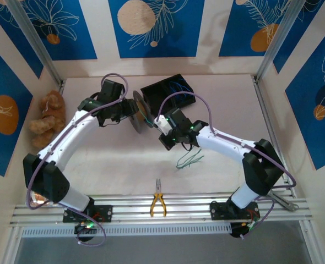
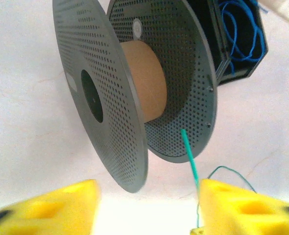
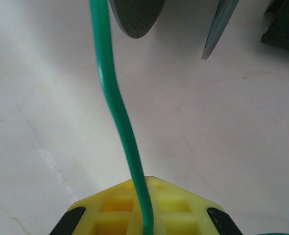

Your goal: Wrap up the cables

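On the overhead camera I see the grey perforated spool (image 1: pixel 138 113) standing on edge on the table (image 1: pixel 113 165), just in front of a black box (image 1: pixel 168 91) at the back. The left gripper (image 1: pixel 130 111) sits close by the spool's left side; from up here I cannot judge its jaws. The right gripper (image 1: pixel 156 123) points at the spool from the right. A small tangle of loose green strands (image 1: pixel 190 160) lies on the table just on the near side of the right arm's wrist. Yellow-handled pliers (image 1: pixel 158 204) lie at the near edge between the two bases, and a brown plush toy (image 1: pixel 48 118) sits at the far left.

On the left wrist camera the spool (image 2: pixel 105 98) stands right ahead of the left gripper (image 2: pixel 147 210), with a cardboard core (image 2: pixel 147 81) between its two flanges. The yellow fingers (image 2: pixel 61 205) are wide apart with bare table between them, gripping nothing. The green cable (image 2: pixel 189 156) runs down from in front of the farther flange to just beside the inner edge of the right-hand finger; I cannot tell whether it touches. Behind the spool, the black box (image 2: pixel 240 68) holds the blue cables (image 2: pixel 242 29) in loose loops.

On the right wrist camera the right gripper (image 3: pixel 147 208) has its yellow pads closed together on the green cable (image 3: pixel 120 122), which rises from the pinch and leaves the top of the frame. The spool's flange edges (image 3: pixel 137 17) show ahead, and a corner of the black box (image 3: pixel 284 29) at upper right.
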